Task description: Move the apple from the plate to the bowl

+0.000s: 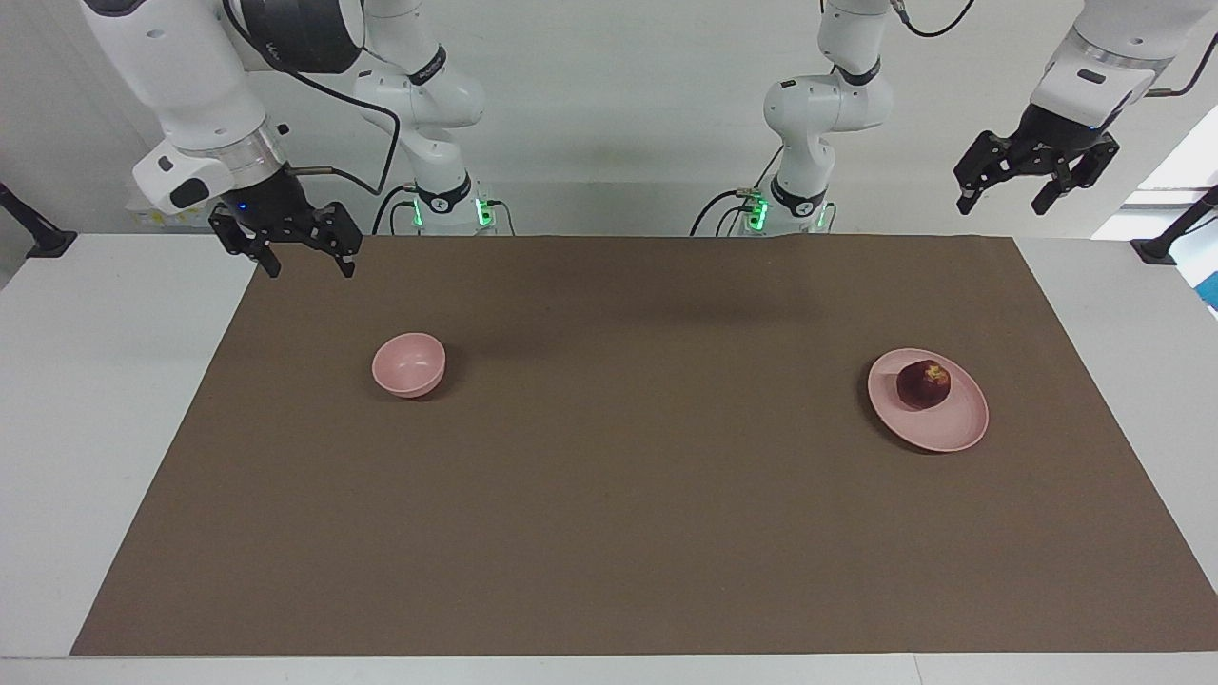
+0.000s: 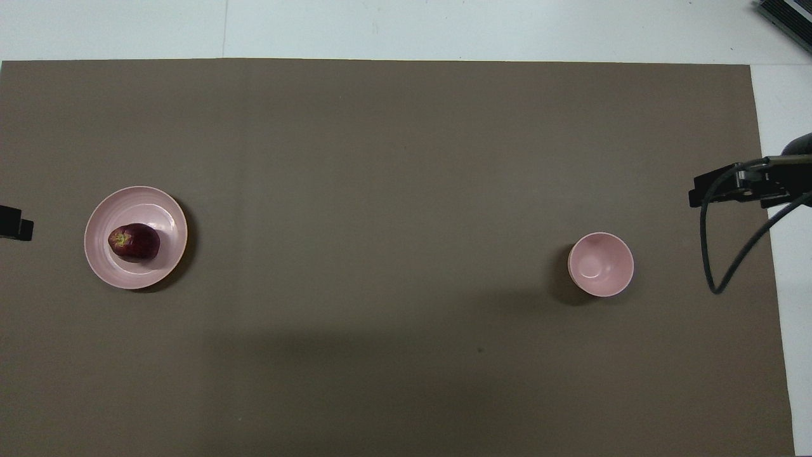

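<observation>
Apple (image 2: pixel 134 242): rests on the plate (image 2: pixel 162 209), lying on its side.
Plate: on brown mat (image 2: pixel 393 190), toward the left arm's end.
Bowl (image 2: pixel 601 264): upright, toward the right arm's end, well apart from plate.
Right gripper (image 2: pixel 729 188): part visible at mat edge.

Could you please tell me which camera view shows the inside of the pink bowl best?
The overhead view: it looks almost straight down into the bowl, so the whole floor shows, with nothing in it. The facing view shows the bowl at a slant, its outer wall and only part of the inside.
</observation>
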Controlling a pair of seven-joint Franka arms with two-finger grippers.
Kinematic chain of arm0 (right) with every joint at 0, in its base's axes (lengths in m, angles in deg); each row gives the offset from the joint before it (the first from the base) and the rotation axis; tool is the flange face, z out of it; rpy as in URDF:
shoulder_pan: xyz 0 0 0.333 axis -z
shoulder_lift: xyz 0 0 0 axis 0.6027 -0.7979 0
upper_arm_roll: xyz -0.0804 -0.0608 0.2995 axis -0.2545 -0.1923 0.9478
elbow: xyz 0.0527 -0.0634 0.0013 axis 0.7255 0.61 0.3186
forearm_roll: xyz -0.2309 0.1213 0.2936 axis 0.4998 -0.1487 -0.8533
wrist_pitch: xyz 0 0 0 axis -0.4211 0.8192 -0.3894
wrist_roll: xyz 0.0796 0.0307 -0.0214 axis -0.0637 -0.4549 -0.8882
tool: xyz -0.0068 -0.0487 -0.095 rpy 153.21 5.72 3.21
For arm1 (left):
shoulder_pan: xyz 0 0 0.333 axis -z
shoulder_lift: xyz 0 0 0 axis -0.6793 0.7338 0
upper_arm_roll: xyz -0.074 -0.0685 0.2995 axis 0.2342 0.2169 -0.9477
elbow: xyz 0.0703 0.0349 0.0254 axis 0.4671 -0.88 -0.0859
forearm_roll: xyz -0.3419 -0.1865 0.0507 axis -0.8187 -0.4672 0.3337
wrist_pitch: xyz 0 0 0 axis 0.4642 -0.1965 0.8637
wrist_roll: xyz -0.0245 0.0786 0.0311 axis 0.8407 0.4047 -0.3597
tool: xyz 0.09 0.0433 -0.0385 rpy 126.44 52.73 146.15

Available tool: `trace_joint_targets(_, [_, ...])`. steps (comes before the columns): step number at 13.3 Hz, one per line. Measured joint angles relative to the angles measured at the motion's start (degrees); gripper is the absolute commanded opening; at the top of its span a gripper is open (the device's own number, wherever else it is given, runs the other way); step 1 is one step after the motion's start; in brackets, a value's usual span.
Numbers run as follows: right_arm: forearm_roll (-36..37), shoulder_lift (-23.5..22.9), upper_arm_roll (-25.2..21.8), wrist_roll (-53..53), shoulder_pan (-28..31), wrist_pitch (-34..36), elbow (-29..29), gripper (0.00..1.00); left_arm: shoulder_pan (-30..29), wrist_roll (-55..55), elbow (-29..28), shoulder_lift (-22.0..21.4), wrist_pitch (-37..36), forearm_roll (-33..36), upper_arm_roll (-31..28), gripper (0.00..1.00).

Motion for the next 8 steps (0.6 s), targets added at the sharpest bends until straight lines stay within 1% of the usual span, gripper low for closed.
trace_joint_targets(6, [0.04, 0.0, -0.03, -0.04, 0.08, 0.07, -0.01, 1.0, 0.04, -0.1, -0.03, -0.08, 0.0, 0.0, 0.12, 1.0])
trace_joint_targets(8, [0.04, -0.02, -0.08, -0.06, 0.11, 1.06, -0.05, 1.0, 0.08, -0.31, -0.04, -0.1, 0.0, 0.0, 0.38, 1.0])
